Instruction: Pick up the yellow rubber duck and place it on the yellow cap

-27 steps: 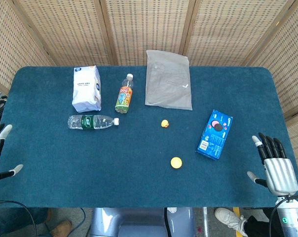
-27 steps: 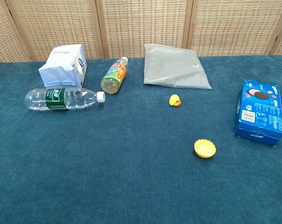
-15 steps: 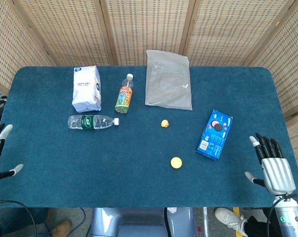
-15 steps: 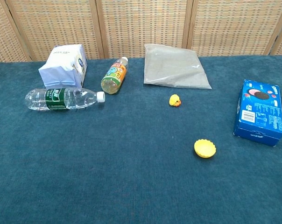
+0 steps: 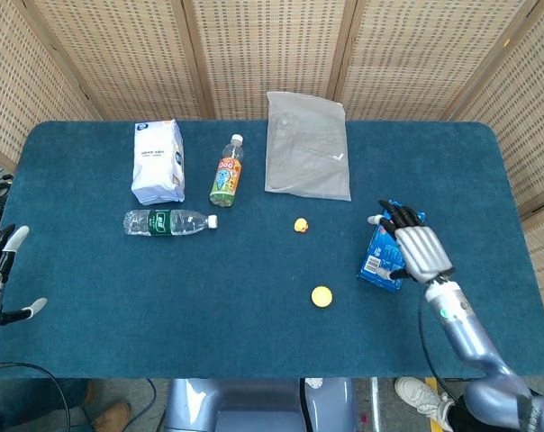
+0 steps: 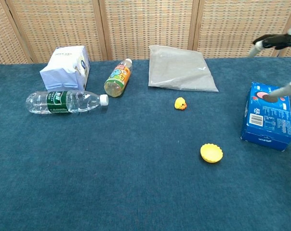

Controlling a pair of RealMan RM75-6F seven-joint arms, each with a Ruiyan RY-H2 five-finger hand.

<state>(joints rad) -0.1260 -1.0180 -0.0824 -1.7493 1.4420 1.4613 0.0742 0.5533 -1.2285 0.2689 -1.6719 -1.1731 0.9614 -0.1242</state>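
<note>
1. Since the earlier frame, the right hand (image 5: pixel 420 248) has swung in from the near right edge, fingers spread and holding nothing, above the blue cookie box (image 5: pixel 385 261), partly hiding it.
2. Left hand (image 5: pixel 0 281), cut off at the left edge, is spread, empty.
3. Tiny rubber duck (image 5: pixel 301 225) sits mid-bench; its facing is unclear.
4. Round ridged yellow cap (image 5: pixel 321 296) lies nearer, apart from the duck.

Bare felt (image 5: pixel 254 270) btwn duck (image 5: pixel 301 225), cap (image 5: pixel 321 296)
</note>
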